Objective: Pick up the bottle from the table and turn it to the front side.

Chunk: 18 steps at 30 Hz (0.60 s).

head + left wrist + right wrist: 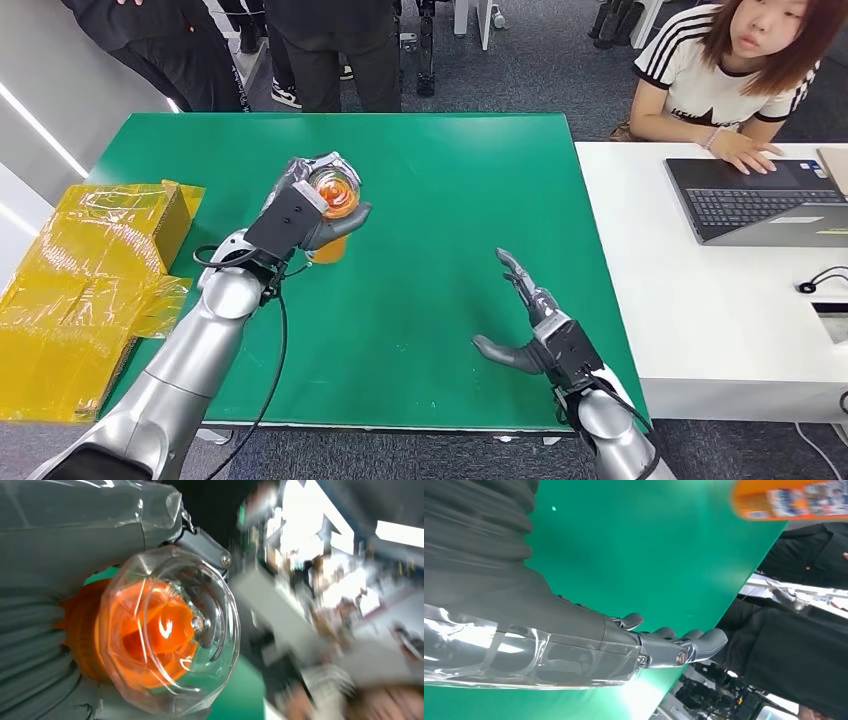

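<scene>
We hold the orange bottle with a clear cap in our left hand [300, 215], lifted above the green table [420, 200]. It looks light, rigid, slippery; grip its body. Our right hand [530, 325] spreads empty.

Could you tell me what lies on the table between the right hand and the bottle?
Nothing: in the head view, only bare green table separates the right hand from the bottle.

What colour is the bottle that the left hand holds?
The bottle is orange with a clear cap, best seen in the left wrist view.
</scene>
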### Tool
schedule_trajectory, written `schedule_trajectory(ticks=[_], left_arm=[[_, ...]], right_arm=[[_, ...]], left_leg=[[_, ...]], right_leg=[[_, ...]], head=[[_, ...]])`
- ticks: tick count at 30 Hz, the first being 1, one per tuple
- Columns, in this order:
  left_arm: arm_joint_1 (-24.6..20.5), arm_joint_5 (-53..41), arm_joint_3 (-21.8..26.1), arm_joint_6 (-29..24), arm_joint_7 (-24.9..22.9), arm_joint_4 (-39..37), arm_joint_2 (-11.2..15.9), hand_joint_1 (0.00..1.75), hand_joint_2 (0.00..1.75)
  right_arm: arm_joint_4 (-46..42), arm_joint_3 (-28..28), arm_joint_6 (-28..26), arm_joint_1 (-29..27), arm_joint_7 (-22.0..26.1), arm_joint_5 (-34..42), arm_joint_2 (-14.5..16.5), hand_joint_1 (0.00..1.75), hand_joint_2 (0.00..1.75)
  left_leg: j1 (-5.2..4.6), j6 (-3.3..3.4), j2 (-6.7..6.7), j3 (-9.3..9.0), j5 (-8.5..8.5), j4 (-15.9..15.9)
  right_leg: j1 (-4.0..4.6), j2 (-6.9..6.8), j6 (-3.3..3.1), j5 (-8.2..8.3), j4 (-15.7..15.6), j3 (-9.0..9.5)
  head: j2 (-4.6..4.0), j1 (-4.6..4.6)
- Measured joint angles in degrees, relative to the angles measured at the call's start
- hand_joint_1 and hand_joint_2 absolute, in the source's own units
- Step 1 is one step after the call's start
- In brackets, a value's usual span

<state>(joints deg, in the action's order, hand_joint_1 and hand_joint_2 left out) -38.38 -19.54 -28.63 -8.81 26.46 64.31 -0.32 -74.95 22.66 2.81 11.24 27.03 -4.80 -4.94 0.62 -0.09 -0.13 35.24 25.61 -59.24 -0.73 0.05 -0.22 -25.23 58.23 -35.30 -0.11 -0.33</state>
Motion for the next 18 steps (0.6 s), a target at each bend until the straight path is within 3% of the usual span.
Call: schedule_trajectory(ticks=[2, 13, 18], left_arm=[[0.0, -5.73, -0.42, -4.24, -0.55, 0.78, 0.42, 1.75, 1.75], [-0.77, -20.34, -2.17, -14.19, -2.96, 1.48, 2.45, 1.75, 1.75], [-1.28, -22.53, -3.02, -15.47, -3.71, 0.85, 2.68, 1.75, 1.75]], right_arm=[[-1.08, -0.5, -0.24, -1.28, -0.08, -0.1, -0.12, 0.0, 1.75], [-3.69, -2.27, -0.65, -4.01, -0.23, -0.82, -0.66, 0.0, 1.75], [-3.69, -2.66, -0.65, -4.31, -0.26, -0.82, -1.14, 0.0, 1.75]], left_leg=[[0.0, 0.0, 0.0, 0.0, 0.0, 0.0], [0.0, 0.0, 0.02, 0.0, -0.01, 0.0], [-0.01, 0.0, 0.04, 0.0, 0.0, 0.0]], right_leg=[[0.0, 0.0, 0.0, 0.0, 0.0, 0.0], [-0.01, -0.01, 0.0, 0.0, 0.0, 0.01], [-0.01, 0.03, 0.0, 0.01, 0.0, 0.0]], head=[[0.0, 0.0], [0.0, 0.01], [0.0, 0.01]])
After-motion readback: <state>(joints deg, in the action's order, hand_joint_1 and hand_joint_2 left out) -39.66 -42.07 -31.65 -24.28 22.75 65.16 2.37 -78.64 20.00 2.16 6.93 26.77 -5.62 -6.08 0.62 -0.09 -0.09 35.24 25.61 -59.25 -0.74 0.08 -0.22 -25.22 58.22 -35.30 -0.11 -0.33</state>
